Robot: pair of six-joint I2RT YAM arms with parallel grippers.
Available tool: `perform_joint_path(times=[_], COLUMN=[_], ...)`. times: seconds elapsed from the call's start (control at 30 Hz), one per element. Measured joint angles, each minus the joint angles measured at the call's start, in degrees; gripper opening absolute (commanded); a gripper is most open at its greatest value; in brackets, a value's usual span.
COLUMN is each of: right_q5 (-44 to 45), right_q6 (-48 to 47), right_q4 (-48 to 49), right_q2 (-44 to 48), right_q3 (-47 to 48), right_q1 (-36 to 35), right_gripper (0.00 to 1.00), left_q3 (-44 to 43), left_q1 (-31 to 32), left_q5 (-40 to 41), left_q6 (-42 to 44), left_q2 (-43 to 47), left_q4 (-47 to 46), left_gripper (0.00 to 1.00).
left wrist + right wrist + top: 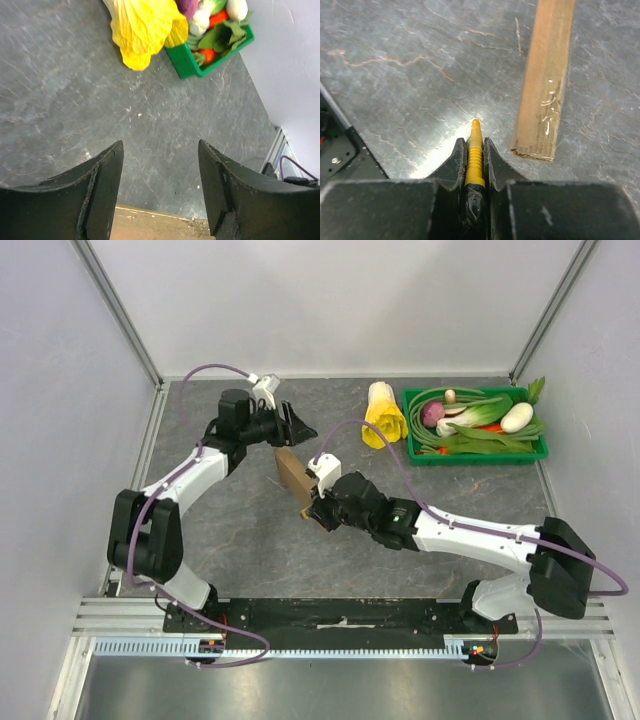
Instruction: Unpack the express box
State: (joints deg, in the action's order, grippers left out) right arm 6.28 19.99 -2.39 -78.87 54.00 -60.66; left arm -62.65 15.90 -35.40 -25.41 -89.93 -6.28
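The small flat brown cardboard express box (292, 475) lies mid-frame in my top view. Its near end is hidden behind the right gripper (310, 508), and I can't tell how its flap sits. My left wrist view shows only a cardboard strip along the bottom edge.

The right gripper is clamped on a slim ribbed yellow tool (474, 155). The left gripper (160, 150) is spread, holding nothing, at the box's far end.

The dark grey stone-look tabletop (240, 540) is walled in white, with its widest stretch at lower middle. At upper right, a yellow leafy vegetable (383, 415) lies just beside the green plastic tray (478, 457).
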Motion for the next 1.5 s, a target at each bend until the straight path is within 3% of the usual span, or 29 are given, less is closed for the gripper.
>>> perform_joint_path(times=[0.2,0.6,1.13,1.5], right_q5=[8.24,18.34,23.56,23.58], right_q6=[2.05,7.04,11.26,12.55], right_q4=[1.29,1.31,-1.99,-3.34], right_q2=[-1.79,1.25,8.59,11.02], right_q3=[-1.62,-5.01,-10.05,-11.47], right_q1=[-0.33,-0.35,-0.35,-0.35], right_gripper=[0.00,0.00,0.00,0.00], left_q3=[0.00,1.01,4.59,2.54], left_q1=[1.53,6.01,7.37,11.19], left_q5=[-1.90,-4.63,-14.93,-18.45], left_q6=[1.09,13.11,21.70,26.16], left_q2=[-3.02,-2.64,0.74,-2.25], left_q4=[4.11,9.44,13.33,16.65], left_gripper=[0.66,0.69,0.73,0.75])
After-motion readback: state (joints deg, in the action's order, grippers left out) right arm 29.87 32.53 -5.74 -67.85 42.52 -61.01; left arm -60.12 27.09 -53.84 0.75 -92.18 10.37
